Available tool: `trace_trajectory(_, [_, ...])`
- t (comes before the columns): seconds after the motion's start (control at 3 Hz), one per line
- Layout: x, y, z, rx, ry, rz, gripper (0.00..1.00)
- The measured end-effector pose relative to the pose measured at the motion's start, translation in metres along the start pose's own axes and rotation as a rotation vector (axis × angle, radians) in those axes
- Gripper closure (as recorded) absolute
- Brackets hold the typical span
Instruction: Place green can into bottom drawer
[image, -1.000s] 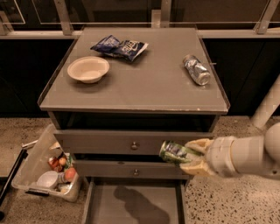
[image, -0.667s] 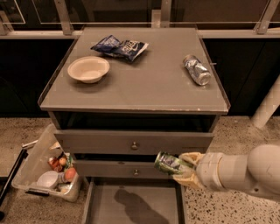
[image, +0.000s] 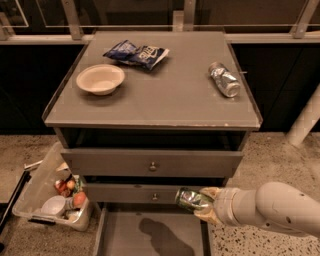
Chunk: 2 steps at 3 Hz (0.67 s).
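My gripper (image: 202, 205) comes in from the lower right and is shut on the green can (image: 191, 199). The can lies on its side, its silver end pointing left, and hangs in front of the middle drawer over the right part of the open bottom drawer (image: 125, 235). The bottom drawer is pulled out, its flat grey floor showing with the arm's shadow on it. The can is above the floor and does not touch it.
The grey cabinet top (image: 165, 100) carries a beige bowl (image: 100, 78), a blue chip bag (image: 136, 53) and a silver can (image: 224, 79) lying on its side. Two upper drawers (image: 152, 162) have small knobs. A clear bin (image: 52, 195) with food items stands on the floor at the left.
My gripper has carried the green can down and to the left, from the level of the upper drawer front to just above the open bottom drawer.
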<state>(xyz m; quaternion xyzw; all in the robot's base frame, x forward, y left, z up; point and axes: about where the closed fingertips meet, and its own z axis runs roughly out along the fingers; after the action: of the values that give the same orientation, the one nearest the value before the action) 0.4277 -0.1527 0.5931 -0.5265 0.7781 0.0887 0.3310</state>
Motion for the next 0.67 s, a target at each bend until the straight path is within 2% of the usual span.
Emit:
trace_trajectory(0.33, [0.014, -0.007, 0.024, -0.06, -0.072, 0.023, 1.0])
trace_trajectory(0.67, [0.004, 0.008, 0.022, -0.163, -0.215, 0.01, 1.0])
